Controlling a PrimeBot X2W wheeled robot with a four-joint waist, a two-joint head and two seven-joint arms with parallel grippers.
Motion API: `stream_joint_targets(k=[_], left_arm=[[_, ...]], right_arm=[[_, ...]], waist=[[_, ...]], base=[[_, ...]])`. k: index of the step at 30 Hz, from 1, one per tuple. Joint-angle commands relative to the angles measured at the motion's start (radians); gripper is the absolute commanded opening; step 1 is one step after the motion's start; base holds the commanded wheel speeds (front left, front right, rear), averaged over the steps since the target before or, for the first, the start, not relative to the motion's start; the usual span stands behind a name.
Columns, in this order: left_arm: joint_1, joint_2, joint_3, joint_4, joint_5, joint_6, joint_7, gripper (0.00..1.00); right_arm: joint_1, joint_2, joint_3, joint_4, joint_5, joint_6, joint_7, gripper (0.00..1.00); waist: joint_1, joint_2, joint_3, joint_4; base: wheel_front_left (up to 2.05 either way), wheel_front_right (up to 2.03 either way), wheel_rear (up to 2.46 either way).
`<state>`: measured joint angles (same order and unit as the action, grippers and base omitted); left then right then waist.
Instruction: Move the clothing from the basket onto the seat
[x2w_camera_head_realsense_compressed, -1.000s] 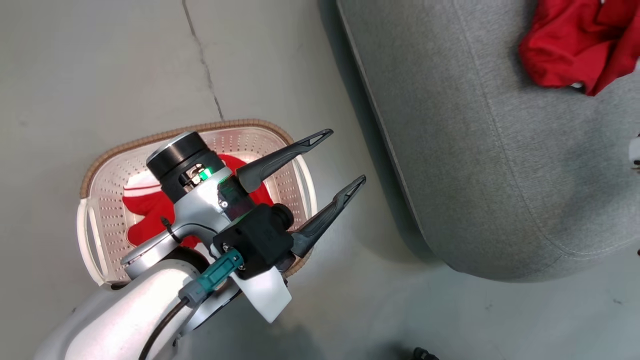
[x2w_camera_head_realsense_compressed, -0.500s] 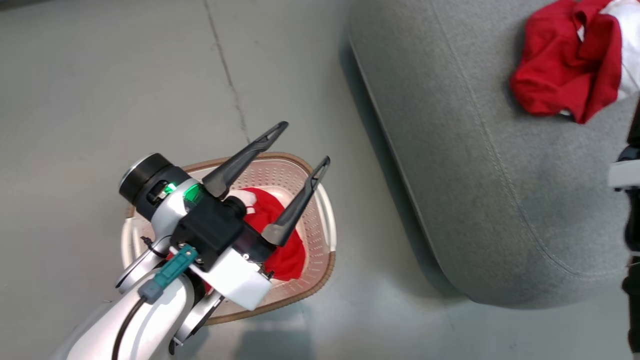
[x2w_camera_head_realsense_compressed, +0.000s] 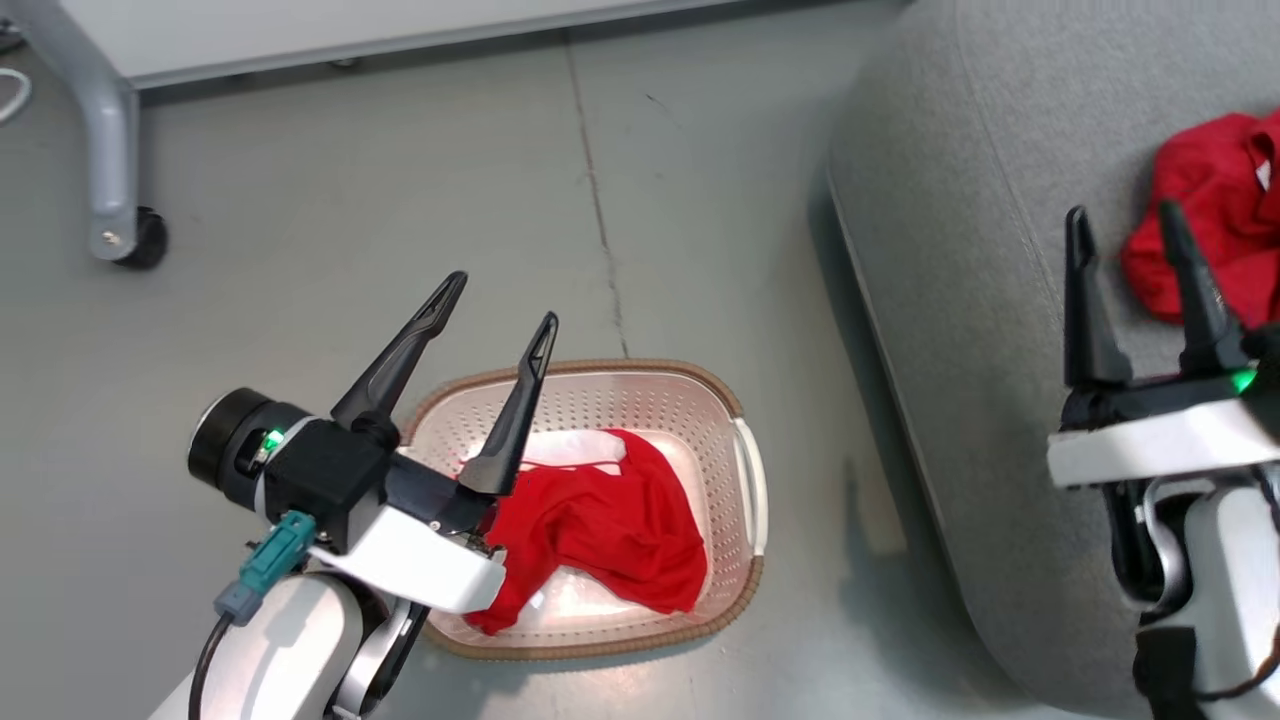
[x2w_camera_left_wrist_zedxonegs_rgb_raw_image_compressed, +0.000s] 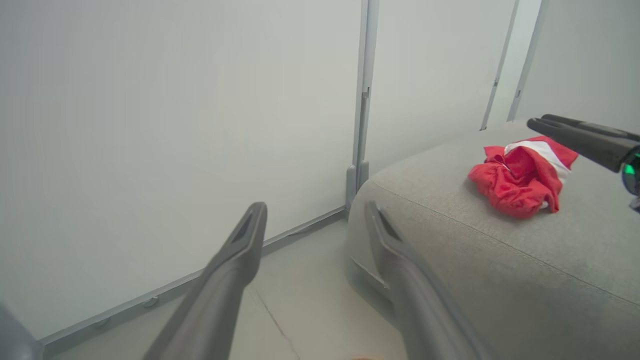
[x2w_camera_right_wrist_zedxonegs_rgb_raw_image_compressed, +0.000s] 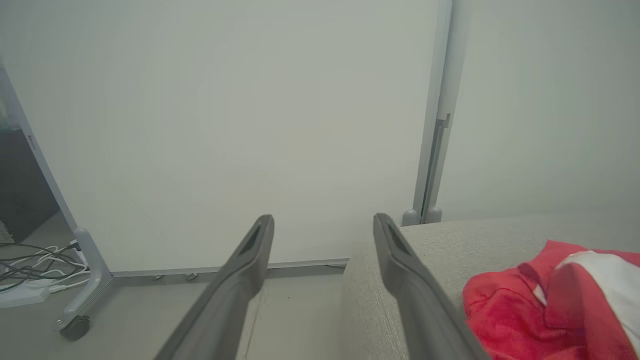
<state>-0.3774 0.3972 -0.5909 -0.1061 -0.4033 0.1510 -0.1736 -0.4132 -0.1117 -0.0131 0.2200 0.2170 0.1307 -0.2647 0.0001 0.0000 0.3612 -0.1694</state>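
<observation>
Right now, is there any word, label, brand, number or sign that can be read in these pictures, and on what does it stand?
None: no text can be read in any view.
No writing shows on the basket, the clothing in it, the seat, the garment on it, the left claw or the right claw.

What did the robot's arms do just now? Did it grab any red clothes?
The head camera swung, bringing the right gripper into view above the seat. The left gripper shifted from the middle of the basket toward its left rim. Both stayed open and empty; red clothing stayed in the basket.
</observation>
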Motion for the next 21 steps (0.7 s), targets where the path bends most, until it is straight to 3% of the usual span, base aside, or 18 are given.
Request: stream_joint_targets(k=[1,12,21], left_arm=[[0.017,0.000,0.011,0.011,-0.011,0.012,-0.008,1.00],[0.149,-0.006,0.099,0.104,-0.099,0.112,-0.020,1.00],[0.241,0.018,0.130,0.139,-0.123,0.158,-0.029,1.00]], right_arm=[[0.027,0.002,0.007,-0.008,-0.013,0.000,-0.002,1.00],[0.185,0.043,0.037,-0.054,-0.074,0.000,0.031,1.00],[0.295,0.060,0.036,-0.095,-0.111,0.000,0.072,1.00]], waist=[[-0.0001,0.0000,-0.045,0.045],[-0.0001,0.0000,-0.187,0.120],[-0.0001,0.0000,-0.278,0.134]], base=[[0.00,0.00,0.00],[0.00,0.00,0.00],[0.00,0.00,0.00]])
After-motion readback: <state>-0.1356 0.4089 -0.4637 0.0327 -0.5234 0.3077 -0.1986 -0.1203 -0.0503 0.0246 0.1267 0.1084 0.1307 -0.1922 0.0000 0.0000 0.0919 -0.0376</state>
